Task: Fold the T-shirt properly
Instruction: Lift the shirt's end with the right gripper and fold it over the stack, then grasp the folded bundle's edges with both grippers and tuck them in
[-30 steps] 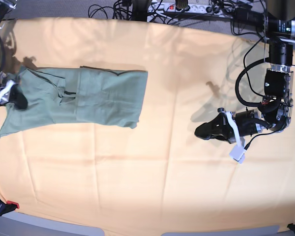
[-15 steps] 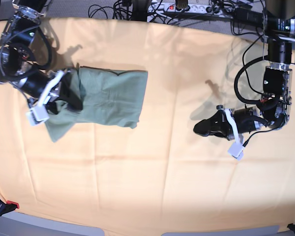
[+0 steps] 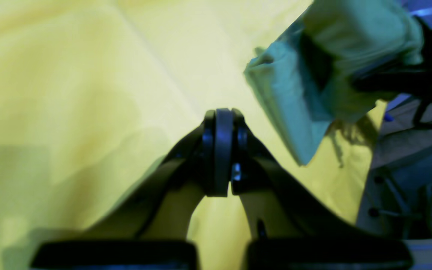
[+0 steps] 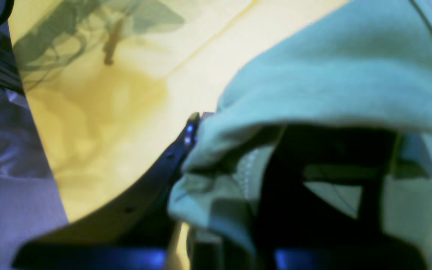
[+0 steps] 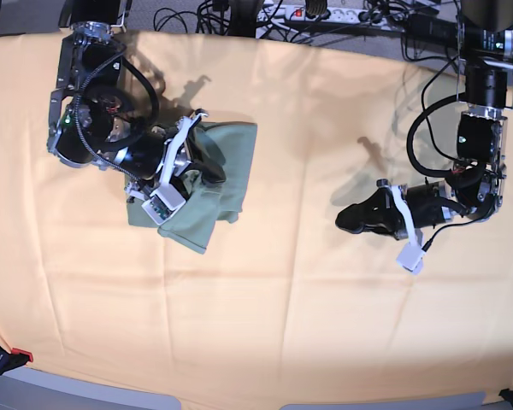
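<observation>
T-shirt [image 5: 212, 175] drapes over right hand [image 5: 207, 166], hiding fingers.

We see the T-shirt [image 4: 343, 86] draped in a thick green fold over the right gripper [image 4: 294, 180] — a stitched hem hangs down between the dark fingers [image 4: 156, 165], whose spacing the fabric hides. Beyond lies the yellow cloth [image 4: 118, 93], creased and shadowed — blurred throughout.

Table [image 5: 265, 333] under a yellow-orange cloth [image 5: 325, 102], creased. Cables [image 5: 197, 17] & a power strip [image 5: 325, 12] at far edge. Dappled light, grey floor [image 5: 68, 397] below.
</observation>
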